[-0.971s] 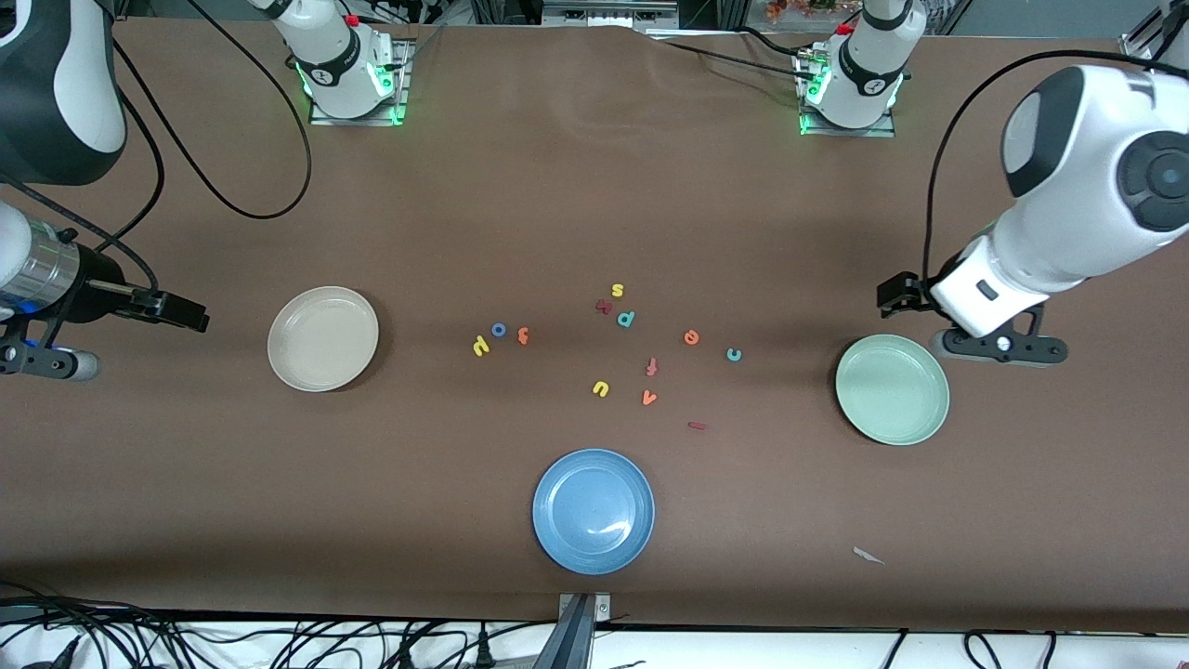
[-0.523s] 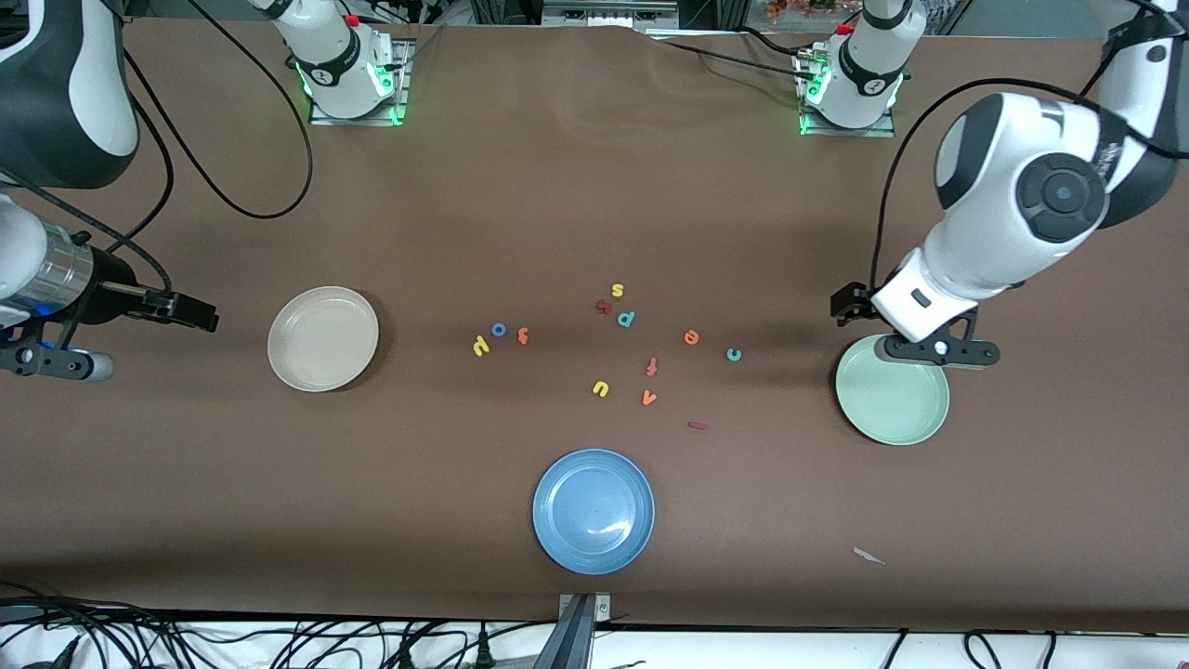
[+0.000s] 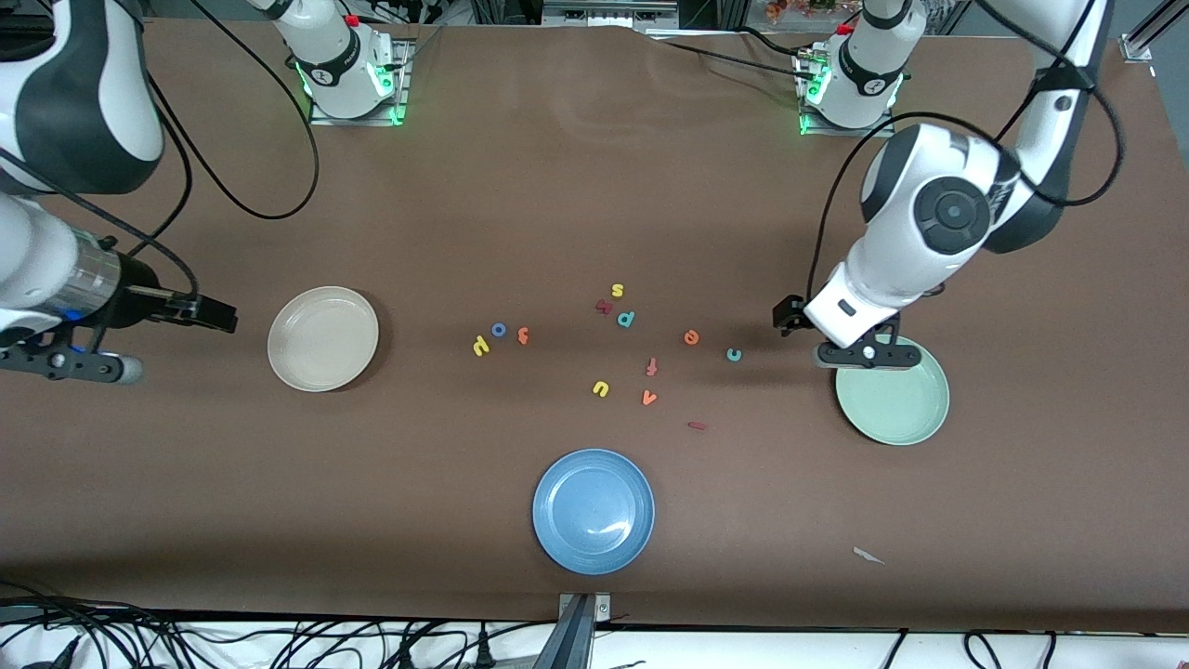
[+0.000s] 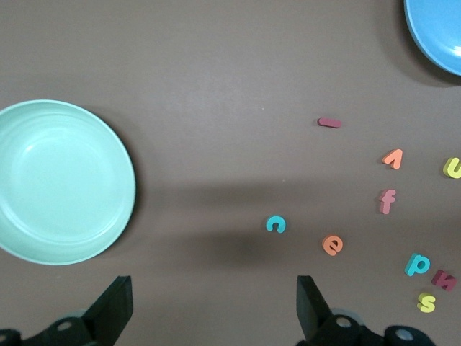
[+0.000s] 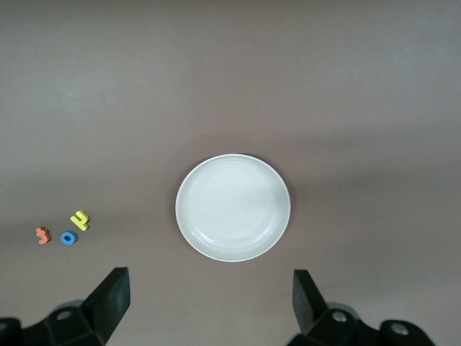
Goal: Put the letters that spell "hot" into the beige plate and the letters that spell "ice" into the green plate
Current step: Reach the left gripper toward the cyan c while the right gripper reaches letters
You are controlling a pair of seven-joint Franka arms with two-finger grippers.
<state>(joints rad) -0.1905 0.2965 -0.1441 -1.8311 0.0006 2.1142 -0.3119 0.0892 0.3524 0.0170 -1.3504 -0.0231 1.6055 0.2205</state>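
The left gripper (image 4: pixel 209 317) hangs beside the green plate (image 3: pixel 915 413), jaws spread and empty. The right gripper (image 5: pixel 209 310) hangs beside the beige plate (image 3: pixel 322 338), jaws likewise spread.

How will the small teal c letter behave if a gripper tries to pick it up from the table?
The teal c lies flat and thin on the table, so a grasp may slip. It looks light and will probably slide when nudged. It should not roll.

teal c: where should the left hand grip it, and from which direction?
Probably straight down from above: the teal c lies flat on the table, apart from the orange e. Open left hand fingers should pinch the curved back across its outer edges.
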